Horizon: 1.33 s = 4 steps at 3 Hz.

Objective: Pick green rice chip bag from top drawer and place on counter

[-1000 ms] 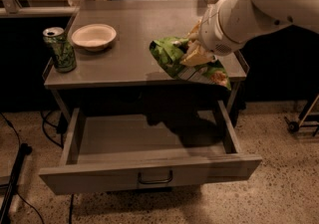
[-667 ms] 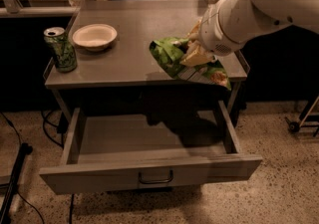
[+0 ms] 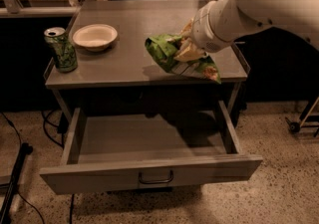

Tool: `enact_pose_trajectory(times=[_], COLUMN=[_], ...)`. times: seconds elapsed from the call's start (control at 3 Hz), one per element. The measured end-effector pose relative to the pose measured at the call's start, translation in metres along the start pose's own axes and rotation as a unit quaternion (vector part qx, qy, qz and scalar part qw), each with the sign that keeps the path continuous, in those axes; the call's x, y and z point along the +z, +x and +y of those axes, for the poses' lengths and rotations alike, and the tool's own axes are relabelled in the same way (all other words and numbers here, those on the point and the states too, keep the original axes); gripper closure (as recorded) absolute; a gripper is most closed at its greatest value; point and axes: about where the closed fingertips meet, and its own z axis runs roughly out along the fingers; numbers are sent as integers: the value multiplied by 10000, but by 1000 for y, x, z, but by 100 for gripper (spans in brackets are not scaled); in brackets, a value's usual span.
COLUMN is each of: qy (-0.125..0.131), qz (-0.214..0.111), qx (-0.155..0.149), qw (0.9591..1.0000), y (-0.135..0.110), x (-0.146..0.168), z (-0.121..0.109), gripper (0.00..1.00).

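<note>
The claw [image 3: 185, 49] is clamped on the green rice chip bag [image 3: 167, 55], holding it over the front right part of the grey surface [image 3: 130, 21]. A green can [image 3: 61, 50] stands at the surface's left edge, with a white bowl [image 3: 94, 36] near it. Below, the top drawer [image 3: 149, 174] is pulled open above a speckled floor [image 3: 281, 141].
</note>
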Motion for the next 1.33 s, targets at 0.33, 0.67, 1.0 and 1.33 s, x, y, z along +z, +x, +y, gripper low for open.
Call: enact_pose_trajectory(times=[0.33, 0.67, 1.0, 1.33], qy=[85, 240, 426, 461], qz=[-134, -213, -348, -366], qx=[-88, -168, -194, -193], qw=[9998, 9993, 9983, 9981], y=[3, 7, 8, 7], x=[36, 59, 79, 80], z=[-19, -34, -42, -43], gripper=[100, 100, 100, 84])
